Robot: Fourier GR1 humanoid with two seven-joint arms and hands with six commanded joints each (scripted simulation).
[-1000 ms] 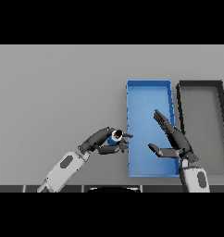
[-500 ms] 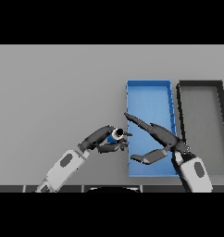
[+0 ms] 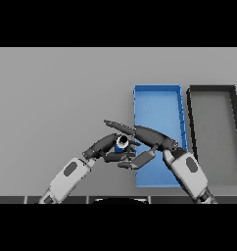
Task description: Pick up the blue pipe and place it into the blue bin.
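My left hand [image 3: 106,148] sits toward the near edge of the grey bench [image 3: 57,93], a little left of its middle, with my arm running up to it from the lower left. Its fingers and thumb are curled round the blue pipe [image 3: 121,143], which I hold with its open end turned up toward me, so I see a pale ring around a dark bore and a bit of blue below it. The pipe is just outside the left wall of the blue bin [image 3: 156,89], near the bin's near-left corner, and not inside it.

My right hand [image 3: 151,138] reaches in from the lower right, lying across the near-left part of the blue bin. Its fingers are stretched out long and straight, pointing left past the bin's wall and lying just over the pipe and my left fingers. My thumb hangs lower, angled down and to the left beneath the pipe. I cannot tell whether my right fingers actually touch the pipe or only lie just above it; they are spread, not closed on it.

The blue bin stands lengthwise right of the bench's middle. Beside it, toward the right edge, stands a black bin [image 3: 211,89], the two side by side with a narrow gap between them.
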